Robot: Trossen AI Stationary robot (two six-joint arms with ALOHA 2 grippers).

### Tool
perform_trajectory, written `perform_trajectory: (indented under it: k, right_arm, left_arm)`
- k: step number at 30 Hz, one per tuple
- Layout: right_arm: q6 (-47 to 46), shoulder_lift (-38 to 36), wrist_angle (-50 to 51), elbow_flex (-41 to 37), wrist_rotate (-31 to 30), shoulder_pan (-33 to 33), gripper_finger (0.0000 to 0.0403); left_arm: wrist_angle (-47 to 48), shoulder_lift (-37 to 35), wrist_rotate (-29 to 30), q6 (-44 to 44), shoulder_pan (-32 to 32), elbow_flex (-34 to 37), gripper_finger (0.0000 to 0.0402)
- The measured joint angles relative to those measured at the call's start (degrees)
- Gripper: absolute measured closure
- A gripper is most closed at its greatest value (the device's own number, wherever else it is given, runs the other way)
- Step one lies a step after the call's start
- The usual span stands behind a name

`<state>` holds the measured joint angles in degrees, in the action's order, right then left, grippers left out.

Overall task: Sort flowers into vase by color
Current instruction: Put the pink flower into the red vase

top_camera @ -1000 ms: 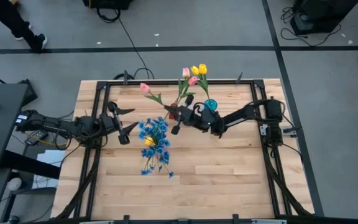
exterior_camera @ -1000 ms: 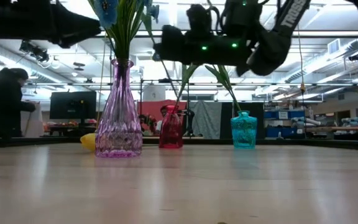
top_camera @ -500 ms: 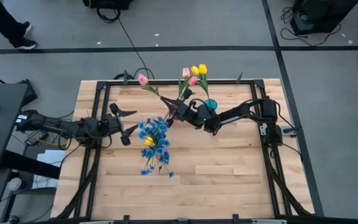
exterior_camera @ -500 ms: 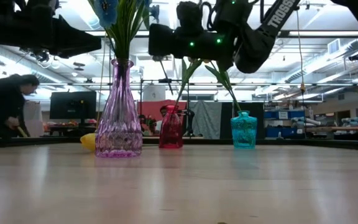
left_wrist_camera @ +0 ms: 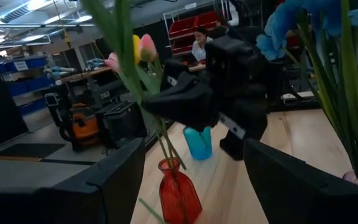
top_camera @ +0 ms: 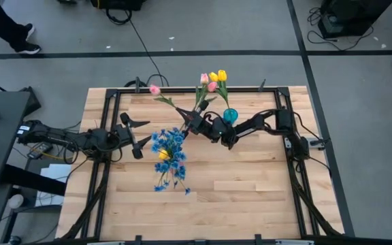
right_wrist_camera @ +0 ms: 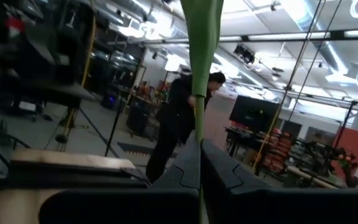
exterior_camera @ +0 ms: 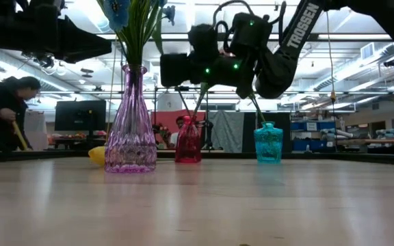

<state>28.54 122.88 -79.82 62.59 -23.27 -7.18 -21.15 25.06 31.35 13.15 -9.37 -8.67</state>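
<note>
Three vases stand at the table's middle and far side. A purple vase (exterior_camera: 126, 133) holds blue sprigs (top_camera: 168, 141), a red vase (exterior_camera: 188, 140) pink tulips (top_camera: 208, 83), and a teal vase (top_camera: 231, 114) yellow tulips (top_camera: 218, 75). My right gripper (top_camera: 185, 123) hovers over the red vase, shut on a pink tulip (top_camera: 154, 89). My left gripper (top_camera: 137, 133) waits open at the table's left. A yellow tulip (top_camera: 163, 154) lies by the purple vase's foot, and some blue sprigs lean toward the front. My right gripper pinches the pink tulip's green stem (right_wrist_camera: 199, 134) between its two shut fingers, low on the stem. The fingers come about level from the table's right and lie across it. The tulip is lifted, its blossom slanting up toward the far left. Its lower end (left_wrist_camera: 169, 152) points at the red vase's mouth.
A black frame (top_camera: 182, 90) runs round the table's edges. Open wood (top_camera: 250, 197) fills the near half. People move in the room behind, one at the left (exterior_camera: 5, 113).
My right gripper has moved toward the table's left edge and a little down, rolling its wrist, still shut on the pink tulip. The tulip's blossom has swung toward the far edge. My left gripper stays in place.
</note>
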Motion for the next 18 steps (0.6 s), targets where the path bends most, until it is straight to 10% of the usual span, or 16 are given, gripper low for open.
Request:
perform_trajectory:
  k: [18]
  right_arm:
    - [4.78,-0.27,-3.17,0.35,6.32,0.2,0.0389]
  left_arm:
    - [-0.52,0.0,-0.08,0.07,0.0,0.37,0.0122]
